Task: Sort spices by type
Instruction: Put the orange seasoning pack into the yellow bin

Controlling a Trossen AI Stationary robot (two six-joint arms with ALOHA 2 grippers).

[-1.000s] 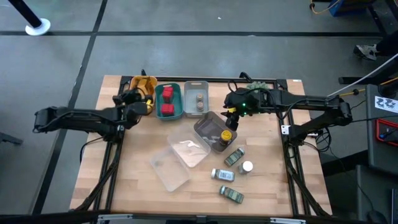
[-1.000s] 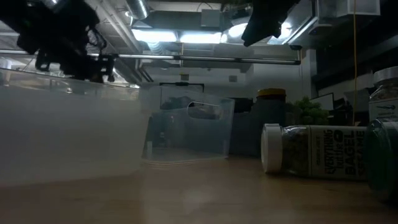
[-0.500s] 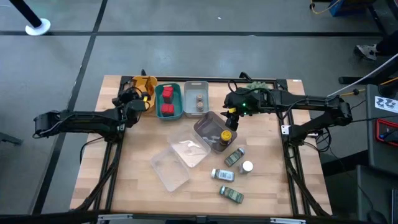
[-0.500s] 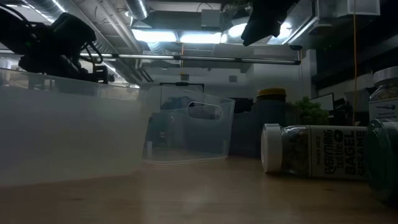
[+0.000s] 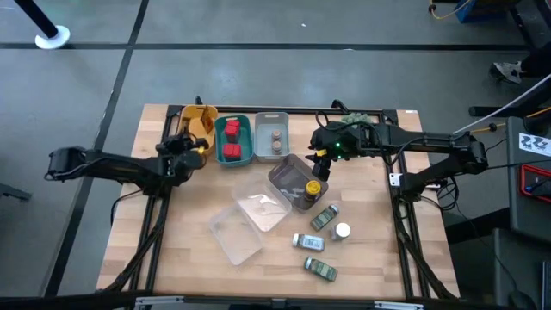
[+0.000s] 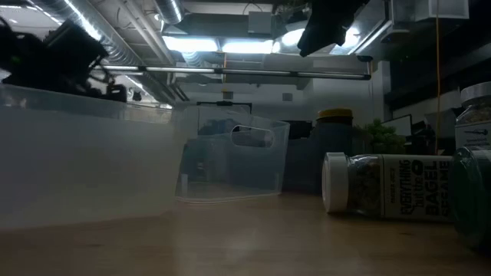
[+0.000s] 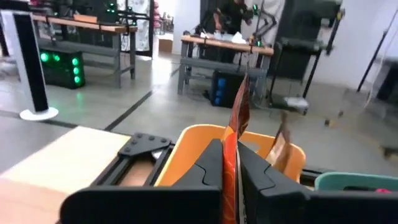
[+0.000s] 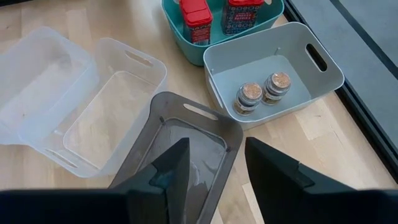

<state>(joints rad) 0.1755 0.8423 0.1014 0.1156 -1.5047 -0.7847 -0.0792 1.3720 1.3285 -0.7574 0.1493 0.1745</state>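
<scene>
My left gripper (image 5: 189, 149) stands level just near-left of the yellow bin (image 5: 200, 119), shut on a crinkly orange foil packet (image 7: 238, 118). Another packet (image 7: 281, 144) sticks up inside that bin. Red-lidded spice tins sit in the teal bin. Two tiny brown jars (image 8: 262, 91) stand in the grey bin. The yellow-lidded jar (image 5: 313, 187) stands in the dark clear tray (image 5: 288, 176). Green-labelled jars (image 5: 324, 217) and a white-capped bottle (image 5: 342, 231) lie on the table. My right gripper (image 8: 214, 171) hangs open above the dark tray, with nothing in it. My left gripper pinches the orange foil packet between its two fingers (image 7: 208, 165), which lie level and point toward the yellow bin. The packet stands on edge in the gap, and its upper part (image 7: 239, 102) rises above the fingers. The fingers hide its lower part.
Two clear trays (image 5: 250, 215) overlap at the table's middle. A spiky green plant (image 5: 355, 119) stands at the far edge under my right arm. Bare wood lies at the near left (image 5: 189, 250).
My left gripper has sunk beside the yellow bin and drawn back a little toward the table's left, and its wrist has rolled slightly. The orange packet has stayed in its fingers.
</scene>
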